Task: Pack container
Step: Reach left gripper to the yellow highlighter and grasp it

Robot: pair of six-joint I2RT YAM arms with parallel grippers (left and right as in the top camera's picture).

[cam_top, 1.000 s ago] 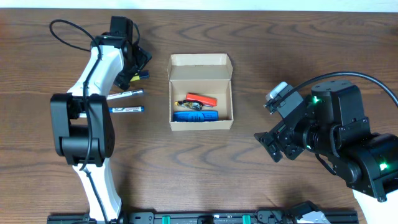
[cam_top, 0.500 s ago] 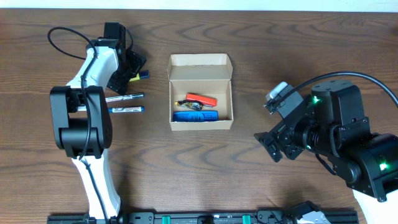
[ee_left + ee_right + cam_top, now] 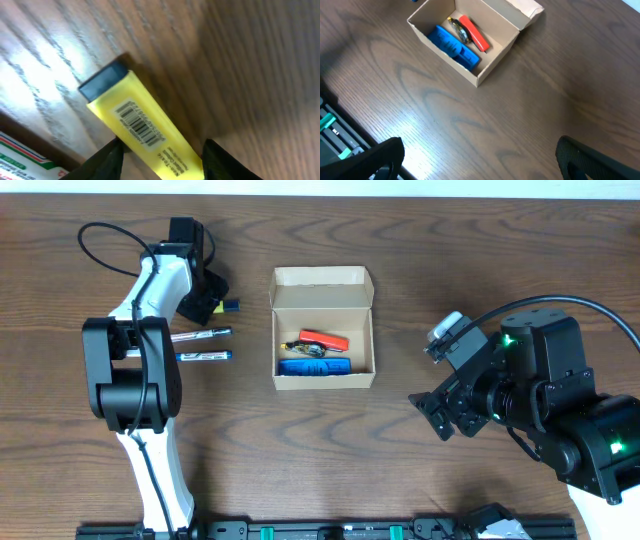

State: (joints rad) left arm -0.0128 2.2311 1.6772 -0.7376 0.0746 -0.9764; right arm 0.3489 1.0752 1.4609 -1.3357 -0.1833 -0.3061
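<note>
The container [image 3: 322, 290] sits open mid-bench, nearer the far edge, its flap lid folded back. Inside lie a blue item [image 3: 314, 366] and a red item [image 3: 323, 339]. Toward the far left corner, the left gripper [image 3: 160, 155] straddles a yellow highlighter [image 3: 145, 132] lying on the dark wood-grain table [image 3: 320, 460]; whether it pinches it cannot be told. Two markers [image 3: 200, 333] lie beside it. Near the right edge, the right gripper [image 3: 480, 160] hangs spread wide and empty.
</note>
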